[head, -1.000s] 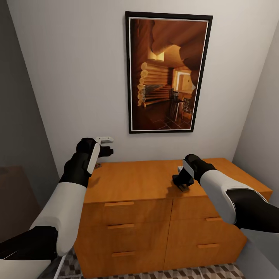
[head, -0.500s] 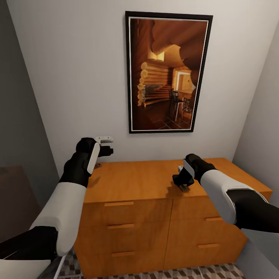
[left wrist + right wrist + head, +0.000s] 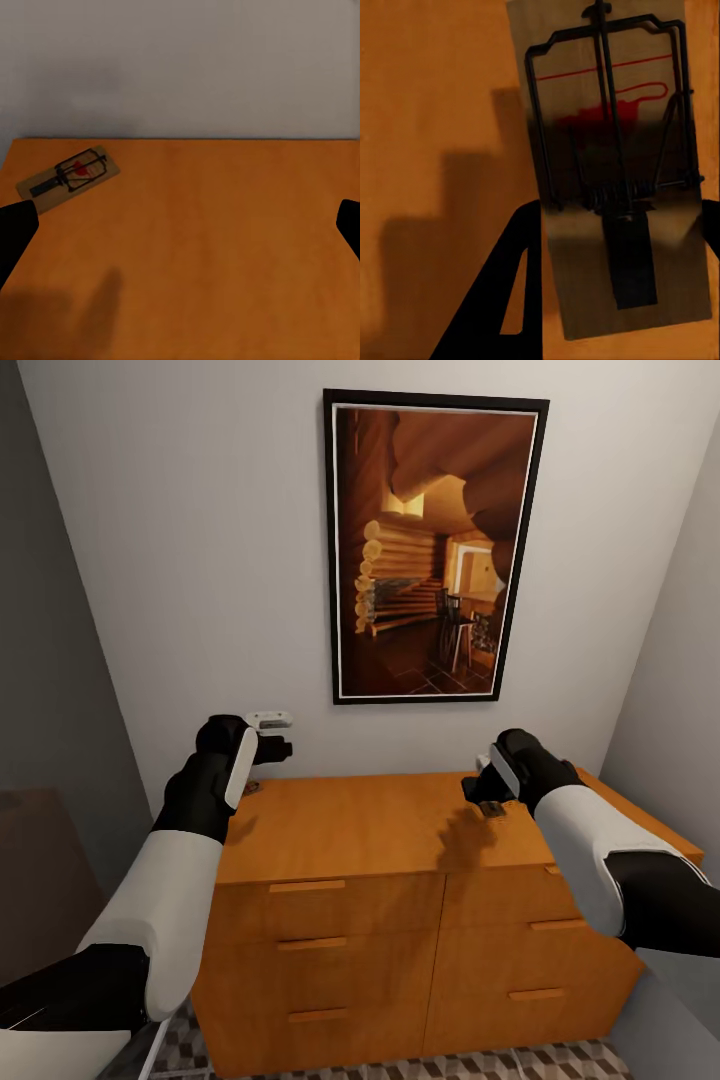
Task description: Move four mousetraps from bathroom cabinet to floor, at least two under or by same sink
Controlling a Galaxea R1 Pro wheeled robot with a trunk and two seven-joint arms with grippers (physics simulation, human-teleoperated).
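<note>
The orange-brown cabinet point(image 3: 380, 920) stands against the wall in front of me. My right gripper point(image 3: 486, 796) hangs a little above the right half of its top, shut on a mousetrap point(image 3: 615, 150), a wooden board with a dark wire bar and a red mark. The trap shows under the gripper as a small brown piece point(image 3: 492, 809). Another mousetrap point(image 3: 69, 178) lies flat at the cabinet top's left rear corner point(image 3: 250, 787). My left gripper point(image 3: 282, 748) hovers above that corner, open, its dark fingertips point(image 3: 15, 229) wide apart and holding nothing.
A framed picture point(image 3: 432, 548) of a log interior hangs on the white wall above the cabinet. Walls close in on both sides. A strip of cube-patterned bathroom floor point(image 3: 560, 1060) shows at the cabinet's foot. Bar handles point(image 3: 308, 942) mark the drawer fronts.
My right gripper has risen off the cabinet top and shifted right and back, carrying the mousetrap. The left arm has stayed still.
</note>
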